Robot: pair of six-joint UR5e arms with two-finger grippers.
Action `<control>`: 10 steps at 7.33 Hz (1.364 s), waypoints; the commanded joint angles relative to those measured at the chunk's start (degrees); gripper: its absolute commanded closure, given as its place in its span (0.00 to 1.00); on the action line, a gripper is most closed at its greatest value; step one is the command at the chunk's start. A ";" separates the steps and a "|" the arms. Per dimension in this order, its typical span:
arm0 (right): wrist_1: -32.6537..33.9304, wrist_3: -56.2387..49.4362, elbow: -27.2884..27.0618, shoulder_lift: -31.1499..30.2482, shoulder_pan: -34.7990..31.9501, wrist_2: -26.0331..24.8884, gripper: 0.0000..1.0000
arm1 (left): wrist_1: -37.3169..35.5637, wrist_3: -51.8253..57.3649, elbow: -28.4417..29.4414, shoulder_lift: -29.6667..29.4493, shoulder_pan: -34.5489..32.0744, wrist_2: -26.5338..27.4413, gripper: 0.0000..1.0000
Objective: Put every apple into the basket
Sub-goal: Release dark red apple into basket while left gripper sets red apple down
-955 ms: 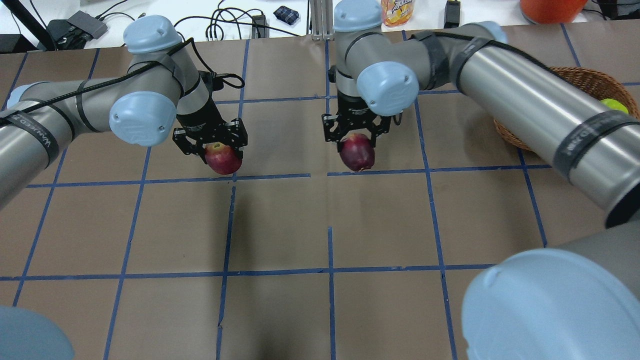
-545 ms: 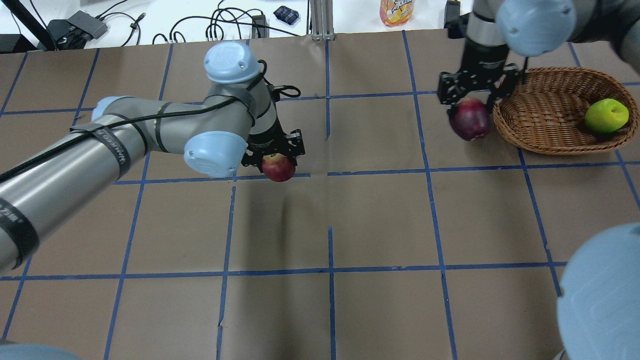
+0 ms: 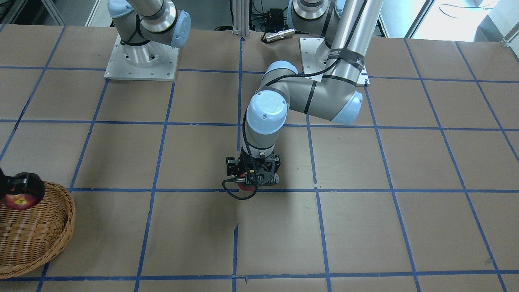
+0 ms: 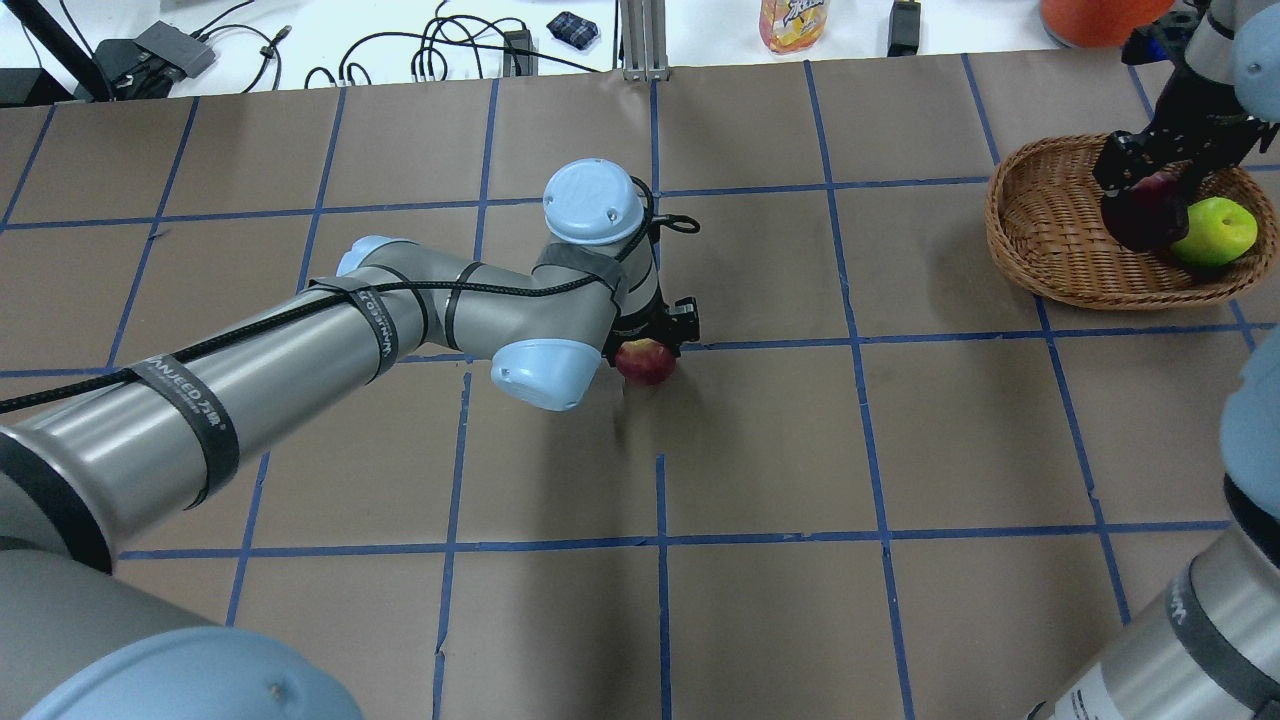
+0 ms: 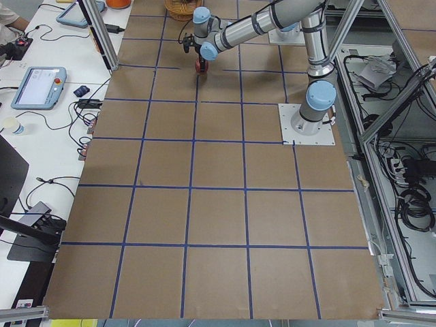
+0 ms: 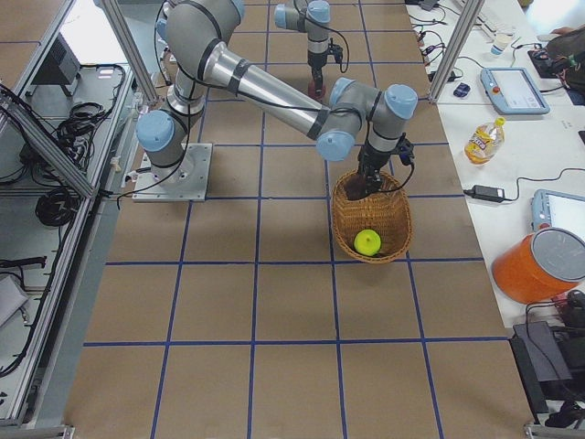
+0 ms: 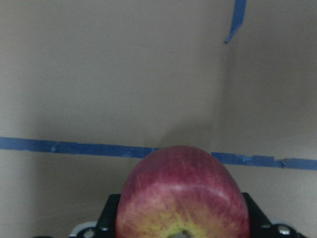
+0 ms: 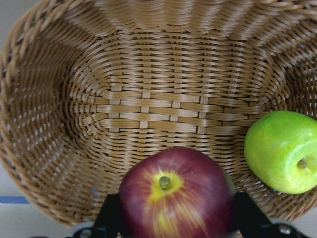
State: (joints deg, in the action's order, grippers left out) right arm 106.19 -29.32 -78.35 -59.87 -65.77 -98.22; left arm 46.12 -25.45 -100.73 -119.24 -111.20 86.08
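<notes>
My left gripper (image 4: 648, 348) is shut on the red apple with a yellowish patch (image 4: 645, 362) and holds it just above the table's middle; the apple also shows in the left wrist view (image 7: 182, 198). My right gripper (image 4: 1150, 195) is shut on the dark maroon-red apple (image 4: 1140, 220) and holds it over the inside of the wicker basket (image 4: 1040, 260), as the right wrist view shows (image 8: 176, 198). The lime-green apple (image 4: 1213, 231) lies in the basket beside it (image 8: 285, 151). In the front-facing view the basket (image 3: 61, 227) sits at the left edge.
A juice bottle (image 4: 795, 22), an orange container (image 4: 1100, 15) and cables lie on the white bench beyond the far table edge. Blue tape lines grid the brown table (image 4: 760, 450). The left arm's elbow and forearm (image 4: 420, 320) stretch across the left half.
Both arms have swung to the right with their apples. The right gripper carried the maroon apple from beside the basket to over its inside. The left gripper moved to the table's middle.
</notes>
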 commanded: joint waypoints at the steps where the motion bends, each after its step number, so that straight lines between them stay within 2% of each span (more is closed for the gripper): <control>1: 1.13 -0.91 2.05 4.39 0.91 -0.48 1.00 | -2.17 -0.30 0.45 0.66 -0.68 -0.30 0.00; 2: 1.04 -0.30 1.19 4.84 0.91 -0.48 1.00 | -2.08 -0.13 0.89 1.29 -0.51 -0.39 0.00; 3: 0.60 -0.12 1.09 5.46 0.99 -0.40 0.95 | -1.47 2.14 1.41 2.34 -0.51 0.66 0.00; 4: 1.29 -0.30 1.18 6.42 1.25 -0.48 0.55 | 2.10 5.03 1.50 5.13 0.54 0.93 0.00; 5: 1.21 -0.12 1.53 6.69 2.13 -0.48 0.23 | 7.62 8.28 1.94 9.42 2.29 0.84 0.00; 6: 1.04 -1.25 1.70 6.78 3.01 -0.40 0.00 | 17.07 12.05 2.21 14.51 3.96 1.02 0.00; 7: 0.60 -1.09 2.05 6.52 3.54 -0.31 0.00 | 27.43 16.79 2.56 19.70 4.76 3.72 0.00; 8: -0.45 -0.91 2.14 5.82 3.54 -0.22 0.00 | 33.36 20.93 2.56 24.19 6.85 4.18 0.00; 9: -4.29 -0.91 2.06 3.47 3.37 0.39 0.00 | 39.17 26.71 2.56 28.41 12.62 4.70 0.00; 10: -10.50 0.74 2.06 -0.73 1.63 1.09 0.00 | 41.75 31.64 2.56 31.32 18.94 4.80 0.00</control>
State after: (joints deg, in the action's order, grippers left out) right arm 101.82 -29.86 -76.30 -56.53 -62.78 -97.87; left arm 82.82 -0.10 -98.20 -92.26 -99.18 90.48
